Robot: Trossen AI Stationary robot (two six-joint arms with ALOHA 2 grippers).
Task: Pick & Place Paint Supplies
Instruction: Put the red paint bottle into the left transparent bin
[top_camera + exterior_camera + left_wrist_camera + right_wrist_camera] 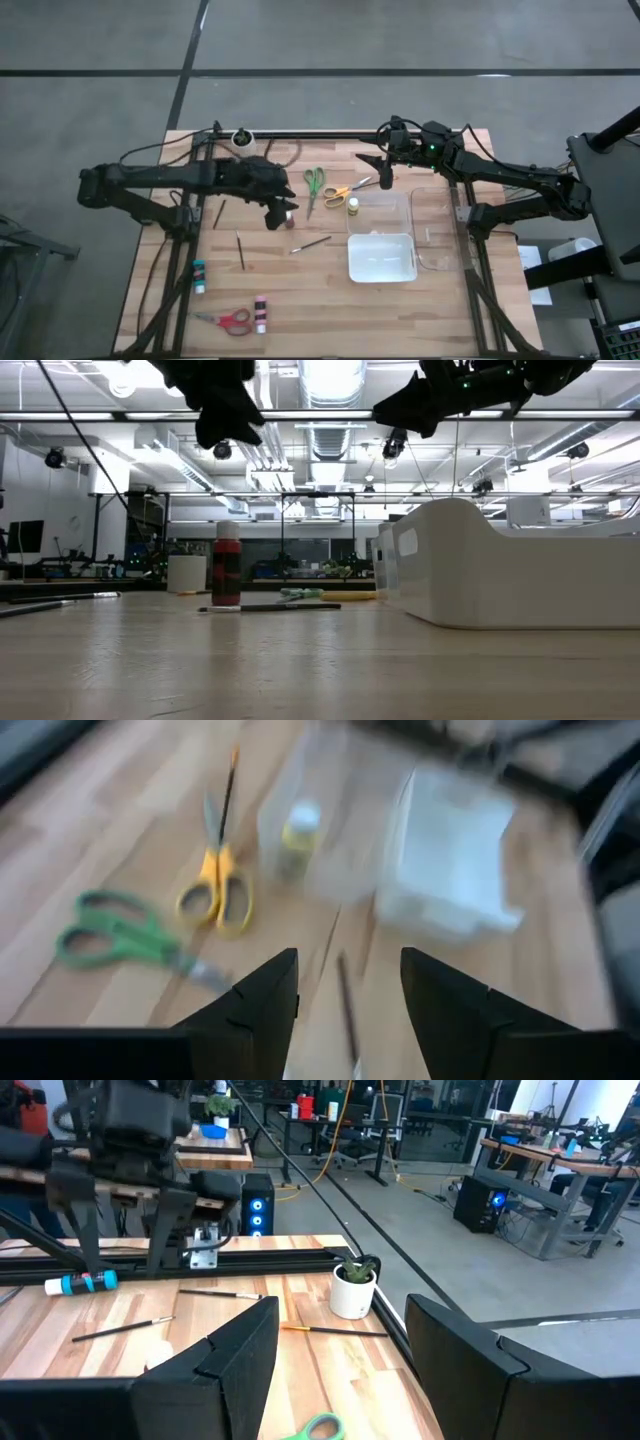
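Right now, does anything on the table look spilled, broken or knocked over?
Nothing looks spilled or damaged. The supplies are just scattered: green scissors and yellow scissors lie near the clear bin, red scissors near the front edge, brushes flat. Both grippers, left and right, hang open and empty.

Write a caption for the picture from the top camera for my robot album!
Two dark arms hover over a wooden table scattered with green-handled scissors, yellow-handled scissors, red-handled scissors and thin brushes.

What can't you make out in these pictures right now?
- Clear bin contents: left wrist view, motion blur.
- White tray interior: low view, its wall blocks it.
- Red bottle label: high view, too small.
- Red scissors: absent from low view, outside its frame.
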